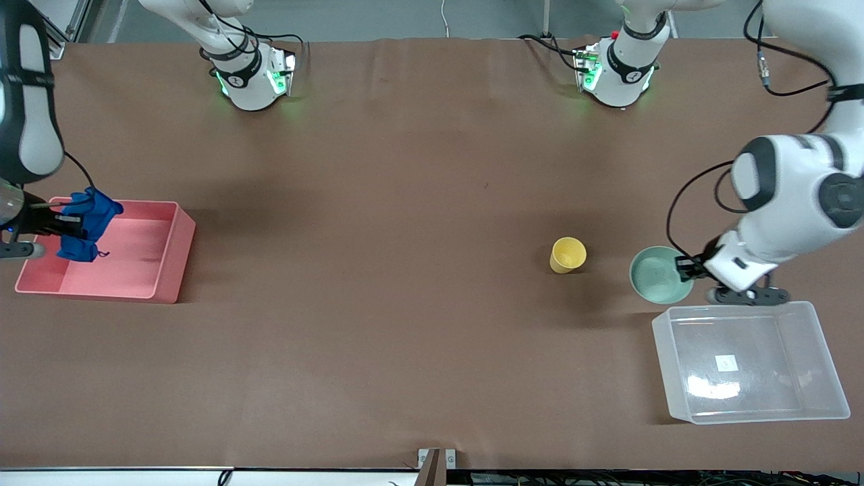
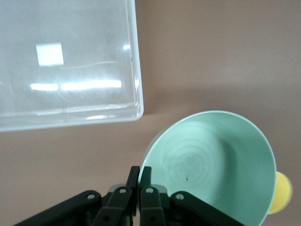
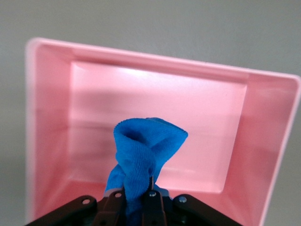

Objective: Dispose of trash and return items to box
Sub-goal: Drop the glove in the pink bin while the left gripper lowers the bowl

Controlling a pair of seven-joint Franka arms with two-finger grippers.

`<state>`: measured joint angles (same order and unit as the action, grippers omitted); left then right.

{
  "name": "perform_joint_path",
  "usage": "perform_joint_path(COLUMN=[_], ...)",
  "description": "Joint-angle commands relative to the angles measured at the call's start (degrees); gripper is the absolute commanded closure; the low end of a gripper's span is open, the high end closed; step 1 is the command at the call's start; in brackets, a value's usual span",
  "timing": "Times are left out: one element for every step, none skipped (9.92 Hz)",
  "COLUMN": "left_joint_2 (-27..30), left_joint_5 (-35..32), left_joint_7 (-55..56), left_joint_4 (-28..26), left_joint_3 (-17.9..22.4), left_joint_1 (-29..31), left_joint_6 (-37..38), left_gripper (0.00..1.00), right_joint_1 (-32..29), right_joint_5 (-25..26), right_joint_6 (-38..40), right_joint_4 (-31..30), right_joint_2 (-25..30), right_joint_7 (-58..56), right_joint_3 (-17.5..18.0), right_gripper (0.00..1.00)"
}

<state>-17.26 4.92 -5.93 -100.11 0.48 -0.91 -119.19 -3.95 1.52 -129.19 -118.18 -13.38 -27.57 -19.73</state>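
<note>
Soft blue trash wad [image 1: 86, 223] pinched in right gripper [image 3: 137, 195] fingers over pink bin [image 1: 172, 253], limp and light, safe to drop. Mint bowl [image 1: 658, 273] clamped by its rim in left gripper [image 2: 139, 181], beside clear box [image 1: 827, 378]; rigid, slick. Yellow cup [image 1: 567, 255] upright on bench [image 1: 405, 169], near the bowl toward the right arm's end, best taken at rim

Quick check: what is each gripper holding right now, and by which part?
The right gripper pinches the lower end of the blue wad, over the pink bin. The left gripper clamps the mint-green bowl by its rim.
</note>
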Motion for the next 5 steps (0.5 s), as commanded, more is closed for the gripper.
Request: perform_joint_path(left_joint_2=[-8.47,-11.11,-14.87,-19.35,-22.96], left_joint_5=[2.28,2.20,2.19,2.19,2.11], left_joint_7=[-5.83,-6.63,-8.55,-10.48,-12.42], left_joint_4=[12.78,16.31,21.13,26.31,29.76], left_joint_3=[-0.22,-0.22,-0.04,-0.04,0.05], left_joint_1=[3.54,4.51,5.47,7.14,8.11], left_joint_6=[5.53,5.63,5.63,5.54,4.59], left_gripper=[1.00,1.00,1.00,1.00,1.00], right_joint_1=[0.35,0.44,0.44,0.52,0.79], right_joint_5=[-0.29,-0.29,-0.38,-0.38,-0.47], right_joint_6=[-10.07,-14.29,-15.21,-15.48,-15.39], right_joint_4=[-4.77,-6.61,-6.72,-6.20,-5.76], right_joint_2=[-4.96,-6.90,-7.79,-9.28,-9.20], right_joint_7=[-0.82,-0.73,-0.82,-0.82,-0.56], right_joint_3=[0.22,0.31,0.31,0.40,0.66], right_gripper=[0.95,0.89,0.61,0.17,0.00])
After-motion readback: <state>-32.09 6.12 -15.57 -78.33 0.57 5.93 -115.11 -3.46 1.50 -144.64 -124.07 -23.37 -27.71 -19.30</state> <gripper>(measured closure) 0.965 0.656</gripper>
